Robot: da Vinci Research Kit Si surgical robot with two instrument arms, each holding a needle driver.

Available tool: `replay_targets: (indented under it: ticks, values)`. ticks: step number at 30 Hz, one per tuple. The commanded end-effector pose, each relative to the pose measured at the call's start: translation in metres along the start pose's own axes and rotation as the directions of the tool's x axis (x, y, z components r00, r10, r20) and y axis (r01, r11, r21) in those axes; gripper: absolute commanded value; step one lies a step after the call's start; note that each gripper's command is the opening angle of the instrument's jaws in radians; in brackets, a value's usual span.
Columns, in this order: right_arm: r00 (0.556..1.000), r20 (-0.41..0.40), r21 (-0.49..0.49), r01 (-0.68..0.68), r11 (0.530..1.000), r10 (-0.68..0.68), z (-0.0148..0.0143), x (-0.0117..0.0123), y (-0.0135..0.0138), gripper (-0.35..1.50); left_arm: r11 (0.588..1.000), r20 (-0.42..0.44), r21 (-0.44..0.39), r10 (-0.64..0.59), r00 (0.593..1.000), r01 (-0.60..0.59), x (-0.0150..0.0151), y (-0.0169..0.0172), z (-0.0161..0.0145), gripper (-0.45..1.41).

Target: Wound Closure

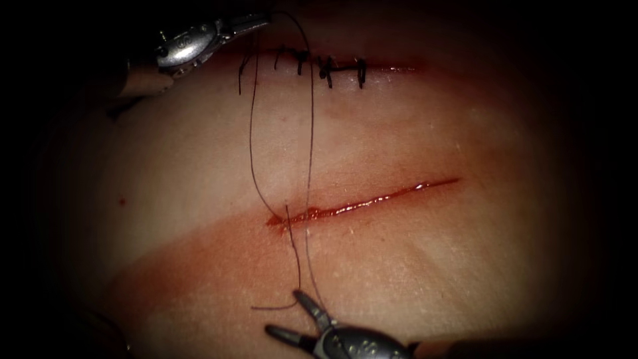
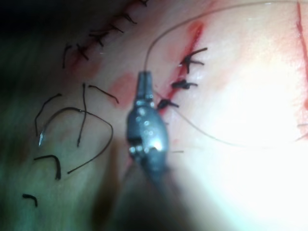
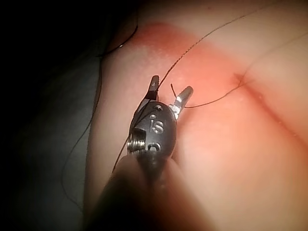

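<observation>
Two tools work one thread (image 1: 251,133), and neither holds the needle. The left tool (image 1: 259,23) sits at the far side of the tissue (image 1: 465,266), beside a row of finished stitches (image 1: 325,66). Its jaws are together, clamped on the thread. From there two strands run down across the tissue, one over the cut to the right tool, the other to the left end of the open cut (image 1: 372,198), where red fluid (image 1: 312,214) has collected.

The right tool (image 1: 284,312) sits on the near side, below that same end of the cut, with jaws apart and nothing in them.

Finding of note: a short tail of thread (image 1: 294,266) leaves the tissue at the cut's left end. It runs straight down toward the right tool, then curls off to the left just beside the upper jaw. Its long axis therefore points from the cut to those open jaws. The right wrist view places the free tip of the short tail (image 3: 172,85) between the two jaws of the right tool (image 3: 169,89), apparently not touching either. In my judgement the right arm is much the nearer to this tail, with the left well apart from it.

Needle: the left wrist view shows curved dark pieces (image 2: 62,113) lying loose on the tissue away from the left tool (image 2: 144,79). Whether any one of them is the needle, I cannot tell
</observation>
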Motion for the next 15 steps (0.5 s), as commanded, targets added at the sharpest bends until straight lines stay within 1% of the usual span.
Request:
replay_targets:
  ticks: [1,6,7,11,14,15]
  values:
    - [1.000,0.005,0.006,-0.005,1.000,0.005,0.0001,-0.0004,0.0000,1.33,1.000,-0.007,0.000,0.005,1.000,-0.005,0.0000,0.0000,0.0006,-0.45]
    - [1.000,0.006,0.009,-0.006,1.000,0.006,0.0000,-0.0003,0.0003,1.31,1.000,-0.016,-0.003,0.006,1.000,-0.006,0.0011,0.0004,0.0004,-0.45]
    - [1.000,0.009,0.010,-0.006,1.000,0.006,-0.0001,-0.0003,0.0003,1.35,1.000,-0.017,-0.004,0.009,1.000,-0.009,0.0014,0.0005,0.0003,-0.45]
    - [1.000,0.019,0.067,-0.003,0.998,0.002,-0.0011,0.0001,0.0007,1.36,1.000,-0.026,-0.005,0.010,1.000,-0.010,0.0021,0.0010,-0.0003,-0.45]
    - [0.999,0.034,0.106,0.002,0.994,-0.005,-0.0020,0.0004,0.0015,1.31,1.000,-0.039,-0.002,0.009,0.999,-0.009,0.0023,0.0014,-0.0009,-0.45]
    - [0.999,0.047,0.129,-0.002,0.992,-0.004,-0.0023,0.0005,0.0023,1.33,1.000,-0.045,-0.003,0.008,0.999,-0.008,0.0024,0.0017,-0.0014,-0.45]
